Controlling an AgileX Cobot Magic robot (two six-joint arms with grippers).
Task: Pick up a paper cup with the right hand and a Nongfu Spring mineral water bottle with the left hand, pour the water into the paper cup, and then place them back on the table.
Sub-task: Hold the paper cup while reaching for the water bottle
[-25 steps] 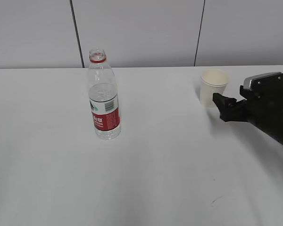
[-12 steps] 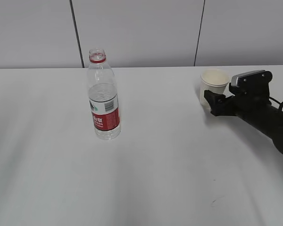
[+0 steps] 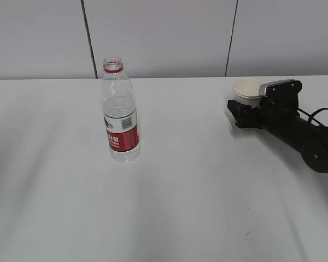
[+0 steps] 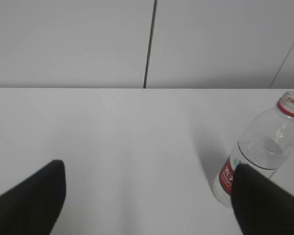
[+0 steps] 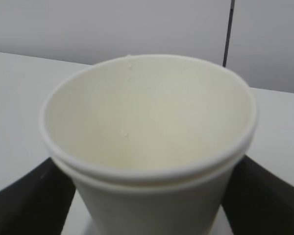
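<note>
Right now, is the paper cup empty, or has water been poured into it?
Empty. The right wrist view looks into the paper cup: dry cream walls, no liquid. The bottle stands upright on the table, untouched.

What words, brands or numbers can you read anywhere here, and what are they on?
Bottle label: red-and-white wrap with white characters on the red band and a small barcode-like patch, all too small and blurred to read.
Cup: plain, no print.
Table, wall panels and right hand: no readable text.
So there is no text that can be quoted.
</note>
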